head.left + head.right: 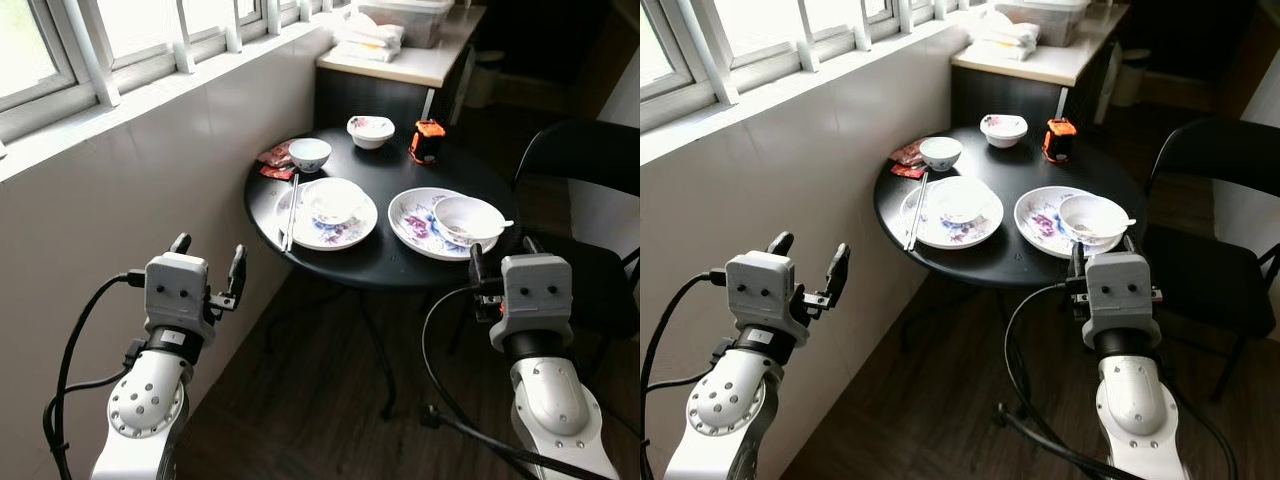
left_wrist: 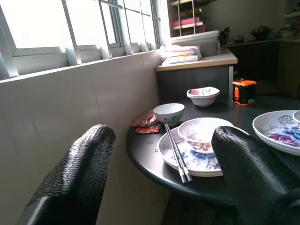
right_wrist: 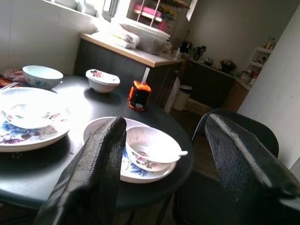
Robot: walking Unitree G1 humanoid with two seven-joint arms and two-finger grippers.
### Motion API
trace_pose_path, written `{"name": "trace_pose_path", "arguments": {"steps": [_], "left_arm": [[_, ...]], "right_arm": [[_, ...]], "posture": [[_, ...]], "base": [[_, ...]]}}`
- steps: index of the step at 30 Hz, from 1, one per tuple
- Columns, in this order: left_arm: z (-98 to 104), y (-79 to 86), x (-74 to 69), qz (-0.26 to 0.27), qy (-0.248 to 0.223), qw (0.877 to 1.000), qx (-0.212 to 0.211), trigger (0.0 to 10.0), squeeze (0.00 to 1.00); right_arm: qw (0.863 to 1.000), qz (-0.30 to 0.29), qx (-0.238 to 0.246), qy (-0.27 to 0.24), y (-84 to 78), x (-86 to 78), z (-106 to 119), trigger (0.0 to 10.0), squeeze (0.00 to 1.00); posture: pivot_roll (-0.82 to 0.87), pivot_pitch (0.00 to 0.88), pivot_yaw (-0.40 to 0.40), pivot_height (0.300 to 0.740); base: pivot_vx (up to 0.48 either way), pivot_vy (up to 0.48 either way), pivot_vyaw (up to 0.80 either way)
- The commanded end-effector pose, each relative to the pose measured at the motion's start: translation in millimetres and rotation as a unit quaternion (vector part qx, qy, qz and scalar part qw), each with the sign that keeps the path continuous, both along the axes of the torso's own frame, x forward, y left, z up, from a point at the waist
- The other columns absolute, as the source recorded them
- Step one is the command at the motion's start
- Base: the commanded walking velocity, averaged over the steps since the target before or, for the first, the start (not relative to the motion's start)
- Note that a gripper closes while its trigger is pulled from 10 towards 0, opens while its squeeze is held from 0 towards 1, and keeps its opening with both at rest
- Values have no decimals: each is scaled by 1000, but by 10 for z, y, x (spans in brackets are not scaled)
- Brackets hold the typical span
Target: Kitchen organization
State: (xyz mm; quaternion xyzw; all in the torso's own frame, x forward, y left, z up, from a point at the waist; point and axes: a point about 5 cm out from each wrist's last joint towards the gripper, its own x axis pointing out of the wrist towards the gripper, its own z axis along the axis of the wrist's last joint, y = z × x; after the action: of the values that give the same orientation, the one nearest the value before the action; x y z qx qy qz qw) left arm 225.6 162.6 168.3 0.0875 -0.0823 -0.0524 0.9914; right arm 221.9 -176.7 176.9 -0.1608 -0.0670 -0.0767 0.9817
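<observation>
A round black table stands ahead by the wall. On it a floral plate carries a white bowl, with chopsticks lying across its left rim. A second floral plate holds a bowl with a spoon in it. Farther back are a small blue-patterned bowl, a floral bowl, an orange and black object and red packets. My left gripper is open, held short of the table's left edge. My right gripper is open before the table's near right edge, nothing between its fingers.
A white tiled wall under windows runs along the left. A black chair stands right of the table. Behind the table, a counter bears folded cloths and a plastic container. Dark wooden floor lies below.
</observation>
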Motion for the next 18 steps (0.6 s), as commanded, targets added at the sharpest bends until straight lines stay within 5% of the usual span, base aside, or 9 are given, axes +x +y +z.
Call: {"name": "trace_pose_path", "arguments": {"steps": [1, 13, 18], "left_arm": [[12, 16, -1, 4, 1, 1000, 5, 10000, 0], [9, 17, 5, 4, 2, 1000, 7, 10000, 0], [14, 19, 9, 5, 1, 1000, 5, 10000, 0]], "right_arm": [[1000, 2, -3, -2, 10, 5, 11, 10000, 0], [1000, 4, -2, -1, 17, 9, 6, 10000, 0], [1000, 3, -7, 0, 19, 11, 8, 10000, 0]], "posture": [[56, 0, -37, 740], [57, 0, -36, 740], [58, 0, -36, 740]], "base": [[0, -480, 0], [0, -452, 0], [0, -138, 0]]}}
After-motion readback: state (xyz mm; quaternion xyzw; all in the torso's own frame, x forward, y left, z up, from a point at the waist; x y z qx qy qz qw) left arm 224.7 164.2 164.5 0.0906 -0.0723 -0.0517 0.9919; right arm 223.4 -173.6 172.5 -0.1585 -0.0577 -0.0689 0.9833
